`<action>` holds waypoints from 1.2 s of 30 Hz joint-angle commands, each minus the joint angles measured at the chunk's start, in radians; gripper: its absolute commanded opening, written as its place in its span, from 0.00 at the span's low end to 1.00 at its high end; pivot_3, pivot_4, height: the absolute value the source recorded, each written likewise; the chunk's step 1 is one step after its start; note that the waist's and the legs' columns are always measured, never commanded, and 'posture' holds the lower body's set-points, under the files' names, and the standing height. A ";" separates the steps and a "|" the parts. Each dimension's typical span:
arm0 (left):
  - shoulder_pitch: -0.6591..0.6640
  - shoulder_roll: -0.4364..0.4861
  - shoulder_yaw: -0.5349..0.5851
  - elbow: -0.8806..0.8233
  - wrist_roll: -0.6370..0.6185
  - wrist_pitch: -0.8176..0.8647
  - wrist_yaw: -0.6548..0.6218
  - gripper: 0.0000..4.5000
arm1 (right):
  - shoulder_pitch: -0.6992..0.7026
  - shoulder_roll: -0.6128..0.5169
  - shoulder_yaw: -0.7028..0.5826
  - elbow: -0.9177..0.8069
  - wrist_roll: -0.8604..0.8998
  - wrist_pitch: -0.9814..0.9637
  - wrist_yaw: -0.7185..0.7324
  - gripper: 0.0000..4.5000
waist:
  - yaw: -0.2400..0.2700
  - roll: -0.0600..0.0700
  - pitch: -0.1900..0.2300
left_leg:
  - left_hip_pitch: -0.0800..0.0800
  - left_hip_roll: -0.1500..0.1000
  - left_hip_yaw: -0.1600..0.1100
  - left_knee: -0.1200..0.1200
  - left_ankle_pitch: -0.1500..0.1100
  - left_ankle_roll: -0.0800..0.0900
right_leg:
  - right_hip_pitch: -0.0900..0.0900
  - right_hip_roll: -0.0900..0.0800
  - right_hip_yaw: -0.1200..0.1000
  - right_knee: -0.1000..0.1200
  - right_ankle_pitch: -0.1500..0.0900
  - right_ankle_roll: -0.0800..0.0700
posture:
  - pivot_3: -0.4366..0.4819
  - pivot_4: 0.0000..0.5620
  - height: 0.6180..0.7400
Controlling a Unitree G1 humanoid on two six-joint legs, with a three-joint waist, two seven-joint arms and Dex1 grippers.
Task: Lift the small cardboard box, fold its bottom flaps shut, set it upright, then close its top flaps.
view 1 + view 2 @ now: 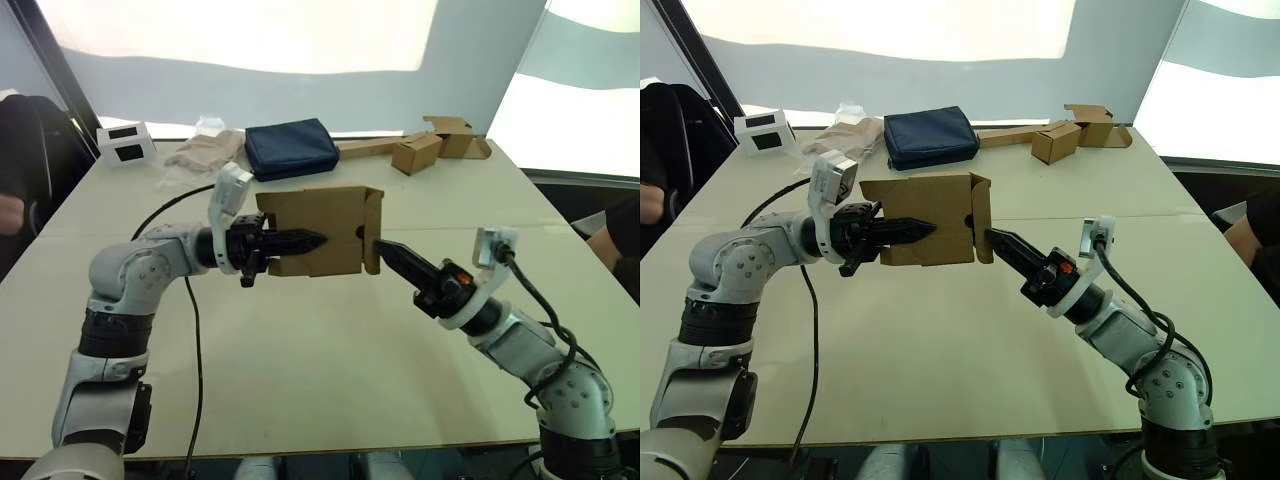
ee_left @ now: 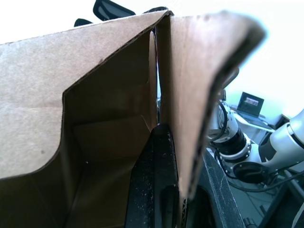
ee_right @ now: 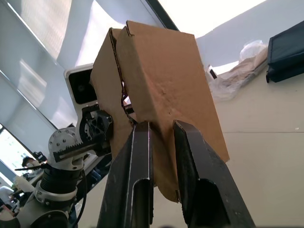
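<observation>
One small cardboard box [image 1: 318, 230] hangs in the air near the centre of the frame, above the pale table [image 1: 330, 370], and we see it held between both arms. The left gripper [image 1: 318, 240] comes in from the left, its black fingers [image 2: 156, 180] clamped on one cardboard wall, one finger inside the box and the other, we think, outside it, though the wrist view is crowded there. The right gripper [image 1: 381, 247] reaches up from the lower right, its two fingers [image 3: 137, 175] a narrow gap apart, their tips at the box's right end, where a flap [image 1: 373, 230] stands folded over the edge; we cannot tell if they pinch it. Toward the top of the frame lie a dark blue pouch [image 1: 291, 148], a crumpled beige bag [image 1: 205, 152], a white device [image 1: 125, 142] at upper left, and two joined smaller brown boxes [image 1: 430, 145] at upper right.
</observation>
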 commanded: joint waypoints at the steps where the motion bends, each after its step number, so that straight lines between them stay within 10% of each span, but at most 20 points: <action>1: -0.016 -0.003 0.000 -0.019 -0.006 -0.012 -0.011 0.00 | -0.024 0.008 0.020 -0.050 -0.047 -0.030 -0.009 0.16 | 0.000 0.000 0.000 | 0.000 0.000 0.000 0.000 0.000 0.000 | 0.000 0.000 0.000 0.000 0.000 0.000 | 0.48 0.27 1.00; 23: -0.010 -0.032 -0.011 -0.017 0.009 -0.022 -0.006 0.00 | -0.070 -0.054 0.129 -0.123 0.050 0.063 -0.017 0.16 | 0.000 0.000 0.000 | 0.000 0.000 0.000 0.000 0.000 0.000 | 0.000 0.000 0.000 0.000 0.000 0.000 | 0.48 0.27 1.00; 36: -0.002 -0.018 0.010 -0.020 -0.001 -0.012 0.003 0.00 | -0.002 -0.136 -0.065 -0.103 0.183 0.022 -0.026 0.16 | 0.001 0.000 0.000 | 0.000 0.000 0.000 0.000 0.000 0.000 | 0.000 0.000 0.000 0.000 0.000 0.000 | 0.48 0.27 1.00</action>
